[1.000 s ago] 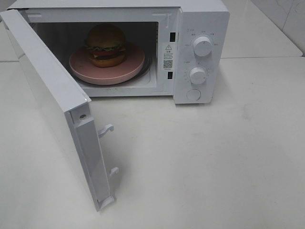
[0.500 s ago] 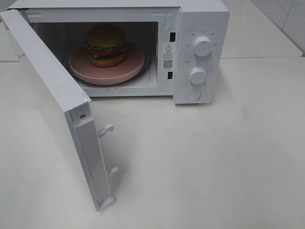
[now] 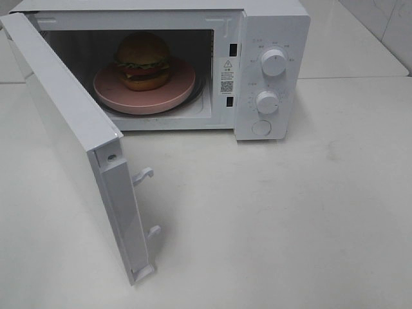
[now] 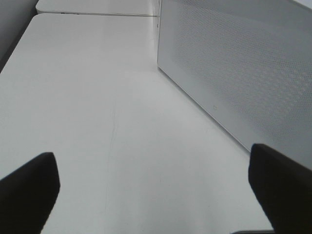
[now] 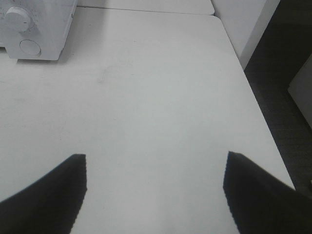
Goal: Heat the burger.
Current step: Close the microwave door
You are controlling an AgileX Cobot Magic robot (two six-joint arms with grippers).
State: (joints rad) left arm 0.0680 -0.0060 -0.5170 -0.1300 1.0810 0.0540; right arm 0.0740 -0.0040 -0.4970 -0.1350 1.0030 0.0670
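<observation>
The burger (image 3: 143,61) sits on a round pink plate (image 3: 174,90) inside the white microwave (image 3: 270,26), whose door (image 3: 71,129) stands wide open toward the front left. Neither gripper shows in the exterior high view. In the left wrist view my left gripper (image 4: 156,195) is open and empty above the table, beside the outer face of the microwave door (image 4: 243,63). In the right wrist view my right gripper (image 5: 156,195) is open and empty over the table, away from the microwave's control panel (image 5: 29,24).
The microwave has two knobs (image 3: 273,62) and a round button (image 3: 261,127) on its right panel. The white table (image 3: 290,212) ends at an edge on the right in the right wrist view (image 5: 253,97), with dark floor beyond.
</observation>
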